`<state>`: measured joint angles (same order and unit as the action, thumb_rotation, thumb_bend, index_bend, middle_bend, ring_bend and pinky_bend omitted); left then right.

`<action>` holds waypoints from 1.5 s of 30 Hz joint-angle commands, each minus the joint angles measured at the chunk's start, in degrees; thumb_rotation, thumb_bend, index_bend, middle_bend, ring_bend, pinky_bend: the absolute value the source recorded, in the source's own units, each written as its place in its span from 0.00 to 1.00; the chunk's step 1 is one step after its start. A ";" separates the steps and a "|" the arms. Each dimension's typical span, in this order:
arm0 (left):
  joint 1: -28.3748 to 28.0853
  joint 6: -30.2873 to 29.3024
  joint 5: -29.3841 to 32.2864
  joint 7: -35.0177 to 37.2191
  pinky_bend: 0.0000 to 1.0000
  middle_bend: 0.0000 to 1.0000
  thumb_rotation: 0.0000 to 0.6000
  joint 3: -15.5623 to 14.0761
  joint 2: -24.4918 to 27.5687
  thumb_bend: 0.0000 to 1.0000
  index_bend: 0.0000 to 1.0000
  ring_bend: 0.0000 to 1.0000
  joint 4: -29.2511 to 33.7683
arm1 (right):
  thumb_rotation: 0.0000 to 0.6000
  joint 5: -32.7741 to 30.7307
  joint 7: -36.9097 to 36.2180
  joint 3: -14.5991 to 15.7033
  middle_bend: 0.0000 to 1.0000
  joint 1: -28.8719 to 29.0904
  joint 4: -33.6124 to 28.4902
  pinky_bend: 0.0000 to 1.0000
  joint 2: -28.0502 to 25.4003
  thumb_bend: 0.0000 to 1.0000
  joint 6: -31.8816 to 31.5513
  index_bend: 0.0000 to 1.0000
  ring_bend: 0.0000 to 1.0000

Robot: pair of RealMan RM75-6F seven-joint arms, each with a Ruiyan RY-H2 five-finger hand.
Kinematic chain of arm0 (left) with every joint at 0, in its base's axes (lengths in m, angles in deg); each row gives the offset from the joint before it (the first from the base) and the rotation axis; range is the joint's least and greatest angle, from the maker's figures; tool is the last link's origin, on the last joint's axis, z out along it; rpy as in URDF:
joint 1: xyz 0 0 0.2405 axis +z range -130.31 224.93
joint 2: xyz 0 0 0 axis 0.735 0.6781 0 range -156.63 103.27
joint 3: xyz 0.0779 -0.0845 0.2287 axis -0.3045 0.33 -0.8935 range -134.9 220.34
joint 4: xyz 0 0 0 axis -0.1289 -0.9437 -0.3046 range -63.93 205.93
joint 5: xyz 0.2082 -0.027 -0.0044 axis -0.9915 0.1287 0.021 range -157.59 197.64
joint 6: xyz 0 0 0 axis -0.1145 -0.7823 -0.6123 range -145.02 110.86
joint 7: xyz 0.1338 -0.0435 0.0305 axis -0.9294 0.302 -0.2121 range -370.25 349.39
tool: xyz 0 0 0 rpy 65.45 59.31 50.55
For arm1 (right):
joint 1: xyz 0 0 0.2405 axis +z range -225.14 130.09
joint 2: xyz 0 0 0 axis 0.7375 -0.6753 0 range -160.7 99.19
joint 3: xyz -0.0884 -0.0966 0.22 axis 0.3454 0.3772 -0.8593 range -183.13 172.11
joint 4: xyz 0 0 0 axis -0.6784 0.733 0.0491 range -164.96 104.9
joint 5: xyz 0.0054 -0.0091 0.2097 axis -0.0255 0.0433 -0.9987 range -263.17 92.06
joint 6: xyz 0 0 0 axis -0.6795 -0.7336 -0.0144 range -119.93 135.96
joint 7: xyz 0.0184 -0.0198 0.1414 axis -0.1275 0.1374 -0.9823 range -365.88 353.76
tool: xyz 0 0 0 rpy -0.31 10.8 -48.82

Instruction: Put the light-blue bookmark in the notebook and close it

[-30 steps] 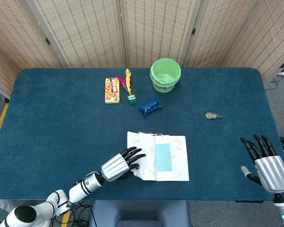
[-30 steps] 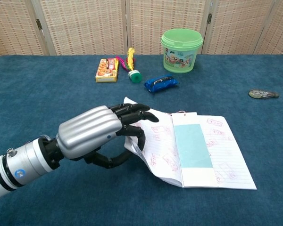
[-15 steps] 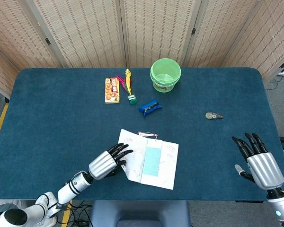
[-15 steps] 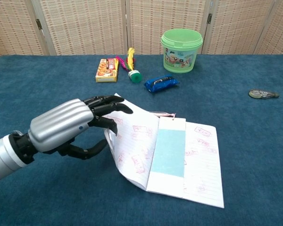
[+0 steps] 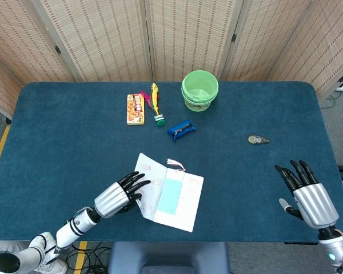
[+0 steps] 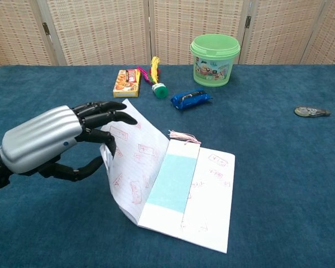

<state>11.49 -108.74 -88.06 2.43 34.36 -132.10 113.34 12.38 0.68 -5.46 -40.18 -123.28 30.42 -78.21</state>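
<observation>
L hand [image 6: 42, 142] fingers pinching notebook's [image 6: 178, 195] lifted lined page, flat light-blue bookmark [image 6: 171, 182] inside; R hand [image 5: 306, 194] fingers splayed, empty.

- My notebook [image 6: 181, 192] lies open near the front edge of the table, left of centre, its white lined pages marked with red stamps; the left page stands lifted.
- The light-blue bookmark [image 6: 172, 181] rests lengthwise along the spine, its pale tassel [image 6: 182, 135] pointing toward the table's back edge.

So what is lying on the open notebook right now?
The light-blue bookmark lies along the notebook's centre fold, tassel at the top. The left robot hand holds up the left page; anything beneath that page is hidden.
</observation>
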 commanded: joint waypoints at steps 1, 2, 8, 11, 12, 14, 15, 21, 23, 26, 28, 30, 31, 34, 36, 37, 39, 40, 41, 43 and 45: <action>-1.66 -0.25 -1.63 -2.11 0.16 0.19 1.00 0.00 0.56 0.58 0.57 0.09 1.99 | 1.00 -0.02 -0.09 0.11 0.20 -0.45 0.04 0.00 -0.12 0.20 -0.58 0.00 0.00; -2.15 -0.20 -2.12 -2.84 0.16 0.19 1.00 0.00 0.68 0.58 0.56 0.09 2.54 | 1.00 -0.06 -0.14 0.15 0.20 -0.60 0.05 0.00 -0.16 0.20 -0.77 0.00 0.00; -5.60 1.34 -5.19 -7.66 0.16 0.19 1.00 -0.03 1.59 0.58 0.56 0.09 6.35 | 1.00 -0.18 -0.47 0.29 0.20 -1.53 0.20 0.00 -0.36 0.20 -2.02 0.00 0.00; -7.03 2.47 -6.10 -9.33 0.16 0.19 1.00 0.14 1.99 0.58 0.55 0.09 8.27 | 1.00 -0.12 -0.57 0.37 0.20 -1.89 0.27 0.00 -0.40 0.20 -2.50 0.00 0.00; -7.41 2.77 -6.29 -9.69 0.16 0.19 1.00 0.21 2.10 0.58 0.55 0.09 8.82 | 1.00 -0.10 -0.60 0.40 0.20 -2.00 0.27 0.00 -0.42 0.20 -2.64 0.00 0.00; -8.21 3.51 -6.60 -10.31 0.16 0.19 1.00 0.43 2.27 0.58 0.54 0.09 9.91 | 1.00 -0.10 -0.57 0.39 0.20 -2.23 0.33 0.00 -0.47 0.20 -2.97 0.00 0.00; -8.61 3.98 -6.67 -10.71 0.16 0.19 1.00 0.58 2.31 0.58 0.52 0.09 10.42 | 1.00 -0.11 -0.59 0.39 0.20 -2.36 0.36 0.00 -0.49 0.20 -3.14 0.00 0.00; -10.33 6.49 -6.60 -12.07 0.16 0.19 1.00 1.39 2.12 0.58 0.46 0.09 12.14 | 1.00 -0.09 -0.91 0.41 0.20 -2.89 0.57 0.00 -0.51 0.20 -3.83 0.00 0.00; -10.79 7.29 -6.41 -12.52 0.16 0.19 1.00 1.71 2.00 0.58 0.43 0.09 12.62 | 1.00 -0.09 -1.07 0.39 0.20 -3.08 0.71 0.00 -0.47 0.20 -4.12 0.00 0.00; -11.06 8.31 -5.90 -13.77 0.16 0.17 1.00 2.22 1.79 0.51 0.35 0.09 13.34 | 1.00 -0.19 -1.36 0.35 0.20 -3.35 0.95 0.00 -0.45 0.20 -4.45 0.00 0.00; -10.99 9.00 -5.28 -14.44 0.16 0.15 1.00 2.54 1.57 0.41 0.26 0.09 14.09 | 1.00 -0.24 -1.57 0.28 0.20 -3.48 1.10 0.00 -0.43 0.20 -4.66 0.00 0.00; -10.83 9.78 -4.53 -15.04 0.16 0.13 1.00 2.84 1.47 0.35 0.19 0.09 14.92 | 1.00 -0.24 -1.72 0.22 0.20 -3.53 1.22 0.00 -0.40 0.20 -4.76 0.00 0.00; -10.75 10.20 -4.04 -15.09 0.16 0.12 1.00 3.03 1.43 0.33 0.16 0.09 15.66 | 1.00 -0.23 -1.78 0.20 0.20 -3.55 1.28 0.00 -0.39 0.20 -4.79 0.00 0.00; -10.48 10.73 -2.79 -15.22 0.16 0.10 1.00 3.78 1.49 0.29 0.11 0.09 17.52 | 1.00 -0.25 -1.90 0.11 0.20 -3.54 1.37 0.00 -0.39 0.20 -4.76 0.00 0.00; -10.15 10.64 -1.85 -15.22 0.16 0.09 1.00 4.45 1.97 0.28 0.10 0.09 19.11 | 1.00 -0.27 -1.97 0.03 0.20 -3.50 1.38 0.00 -0.46 0.20 -4.70 0.00 0.00; -9.96 10.55 -1.40 -15.01 0.16 0.09 1.00 4.72 2.32 0.28 0.10 0.09 19.88 | 1.00 -0.28 -2.00 0.00 0.20 -3.49 1.38 0.00 -0.51 0.20 -4.68 0.00 0.00; -9.36 10.31 -0.05 -14.22 0.16 0.09 1.00 5.40 3.37 0.28 0.10 0.09 21.76 | 1.00 -0.40 -2.11 -0.10 0.20 -3.44 1.38 0.00 -0.64 0.20 -4.59 0.00 0.00; -8.97 10.24 0.69 -13.92 0.16 0.09 1.00 5.71 3.93 0.28 0.10 0.09 22.63 | 1.00 -0.48 -2.15 -0.15 0.20 -3.40 1.40 0.00 -0.69 0.20 -4.49 0.00 0.00; -8.51 10.19 1.54 -13.65 0.16 0.09 1.00 6.01 4.55 0.28 0.10 0.09 23.61 | 1.00 -0.57 -2.23 -0.18 0.20 -3.36 1.42 0.00 -0.75 0.20 -4.35 0.00 0.00; -7.18 10.08 3.76 -13.24 0.16 0.09 1.00 6.67 6.28 0.28 0.10 0.09 26.12 | 1.00 -0.84 -2.46 -0.20 0.20 -3.22 1.42 0.00 -0.94 0.20 -3.89 0.00 0.00; -5.76 10.04 5.96 -12.88 0.16 0.09 1.00 7.13 7.99 0.28 0.10 0.09 28.49 | 1.00 -1.13 -2.83 -0.10 0.20 -3.07 1.39 0.00 -1.22 0.20 -3.23 0.00 0.00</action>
<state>4.16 -98.55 -84.23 -11.08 40.68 -125.94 139.61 11.36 -2.03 -5.59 -43.32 -121.88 29.31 -81.58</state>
